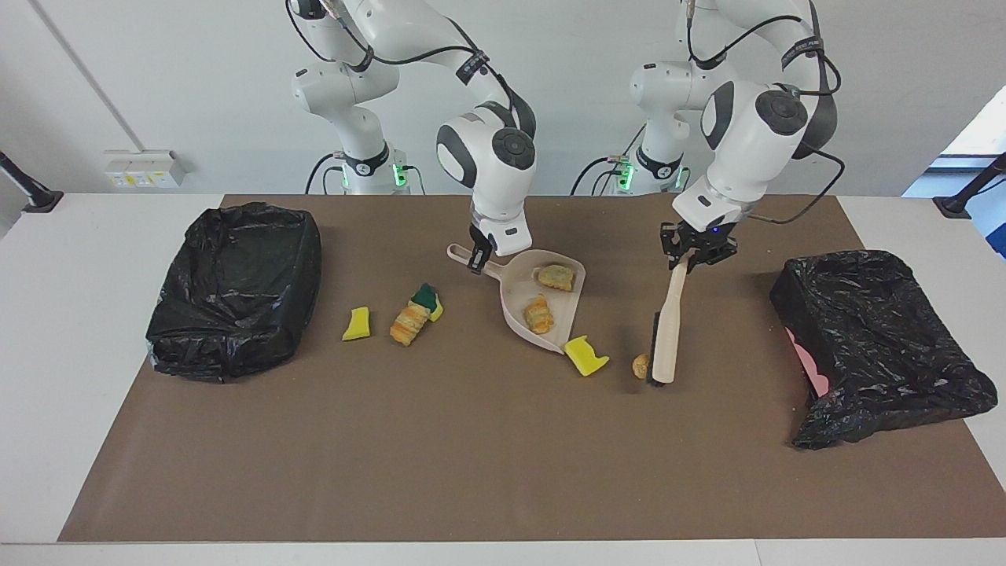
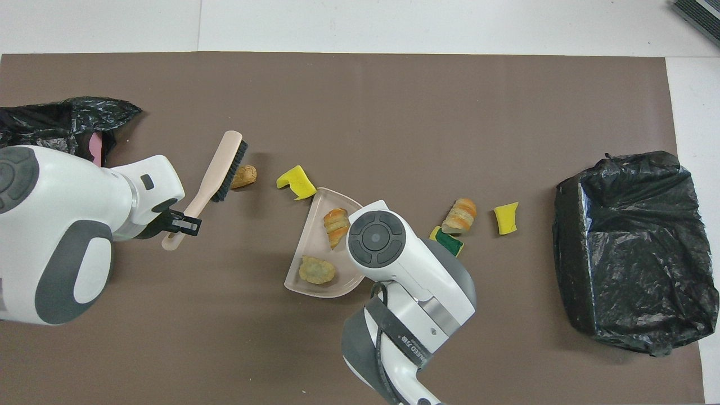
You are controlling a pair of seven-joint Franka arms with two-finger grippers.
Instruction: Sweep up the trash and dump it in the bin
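Facing the robots, you see the left gripper point(image 1: 698, 255) clamped on the brush point(image 1: 666, 334), its bristles held above the table near a bread lump point(image 1: 640, 364); drag it low toward the dustpan point(image 1: 515, 303), which the right gripper point(image 1: 476, 262) grips by its handle. From overhead, a yellow sponge bit point(image 2: 296, 182) lies just beside the dustpan's point(image 2: 306, 250) open edge, so gather it on the way; two scraps point(image 2: 336, 225) sit inside, three more point(image 2: 460, 215) toward the right arm's end.

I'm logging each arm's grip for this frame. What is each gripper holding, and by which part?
The left gripper holds the brush by its handle end. The right gripper holds the dustpan by its handle.
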